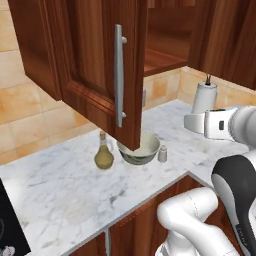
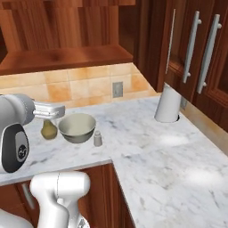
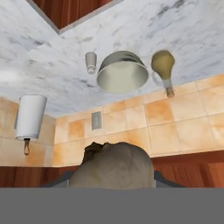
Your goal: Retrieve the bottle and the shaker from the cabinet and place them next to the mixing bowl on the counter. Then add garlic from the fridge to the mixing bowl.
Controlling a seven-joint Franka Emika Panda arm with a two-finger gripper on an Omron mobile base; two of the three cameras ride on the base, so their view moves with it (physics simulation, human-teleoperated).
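Closest to the hand camera, the gripper (image 3: 113,180) was closed around a pale beige, lumpy garlic bulb (image 3: 116,162), which bulged up between the two dark tips and hid most of them. From the left base view the white hand reached leftward above the counter (image 1: 75,185), level with the paper-towel roll (image 1: 205,97). From the right base view its end sat in front of the bottle, just left of the mixing bowl's rim.

Beyond the hand, on the white marble, the three task items stood in a row. The mixing bowl (image 1: 140,150) was in the middle, upright, with a pale inside. The bottle (image 1: 104,155), olive-yellow with a thin neck, stood just beside it on the left. The shaker (image 1: 162,154), small and pale with a silvery cap, stood just beside it on the right. Neither one touched the bowl. The hand view showed this row upside down.

Farther back and to the right, the paper-towel roll stood upright near the tiled wall, well apart from the bowl. A grey outlet (image 2: 117,89) sat in the orange tiles behind the bowl.

Above it all, the cabinet (image 1: 95,65) hung with its door swung open. The door's lower corner covered part of the bowl in the left base view, and its long silver handle (image 1: 119,75) ran vertically.
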